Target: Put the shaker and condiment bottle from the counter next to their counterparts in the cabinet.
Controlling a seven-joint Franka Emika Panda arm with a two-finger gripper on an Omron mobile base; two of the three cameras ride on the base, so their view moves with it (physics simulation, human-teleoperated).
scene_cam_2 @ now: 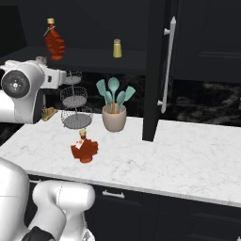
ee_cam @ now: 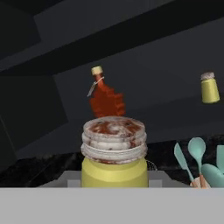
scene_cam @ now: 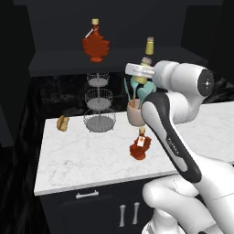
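Hand view puts the shaker [ee_cam: 114, 153] at 6 o'clock, gripped by the hand [ee_cam: 114, 181], whose jaws sit narrow against its olive-yellow body, with the maple-leaf bottle [ee_cam: 105, 97] at 12 o'clock behind it and the second shaker [ee_cam: 209, 88] at 2 o'clock on the cabinet [scene_cam: 68, 61] shelf. Left base view shows the condiment bottle [scene_cam: 140, 146] standing on the surface [scene_cam: 91, 155] at 6 o'clock from the utensil cup [scene_cam: 135, 113], with the wire tiered stand [scene_cam: 99, 103] at 9 o'clock from that cup.

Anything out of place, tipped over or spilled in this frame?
Nothing stands out. The syrup bottle stands upright on the counter, the end effector holds a shaker upright, and the leaf-shaped bottle and second shaker stand upright in the cabinet.
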